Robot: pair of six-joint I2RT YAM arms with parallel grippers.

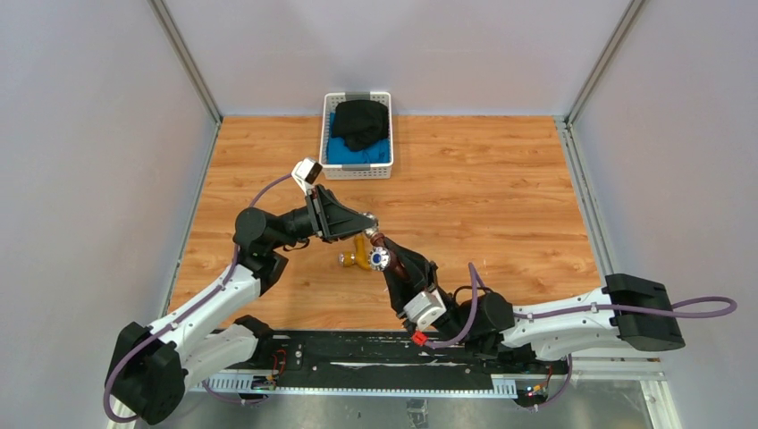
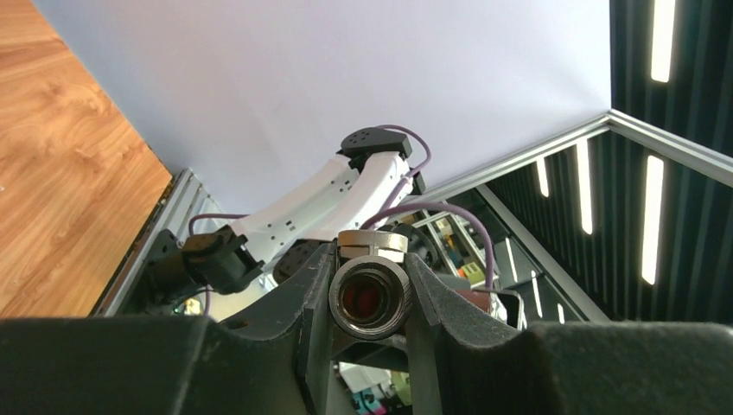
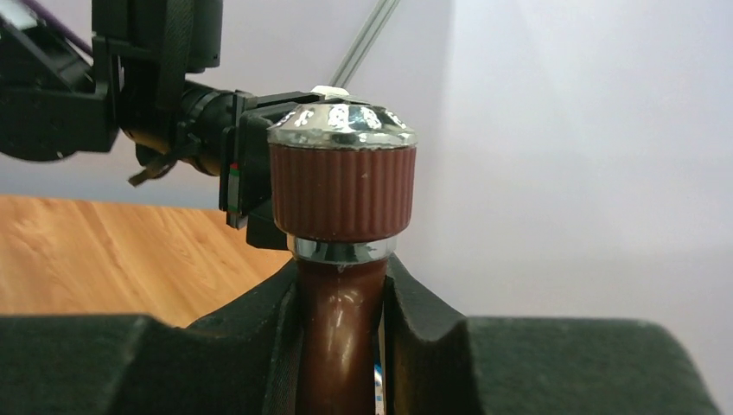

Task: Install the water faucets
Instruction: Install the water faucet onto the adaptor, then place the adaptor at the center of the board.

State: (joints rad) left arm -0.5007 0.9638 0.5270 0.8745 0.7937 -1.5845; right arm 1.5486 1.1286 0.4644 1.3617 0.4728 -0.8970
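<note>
My left gripper [image 1: 369, 222] is shut on the stubby grey metal fitting [image 2: 370, 294], whose open bore faces the left wrist camera with red showing through it. My right gripper [image 1: 391, 256] is shut on the stem of the dark reddish-brown faucet [image 3: 340, 333]. Its ribbed brown end with a silvery cap [image 3: 341, 173] points up. In the top view this faucet [image 1: 381, 245] shows its blue-marked knob and meets the left gripper's tip above the table. I cannot tell whether the two are joined. The brass-yellow faucet [image 1: 357, 258] lies on the table just below them.
A white basket [image 1: 324, 143] holding black and blue cloth stands at the back centre of the wooden table [image 1: 501, 206]. Grey walls and metal frame posts close in the table on three sides. A black rail runs along the near edge between the arm bases.
</note>
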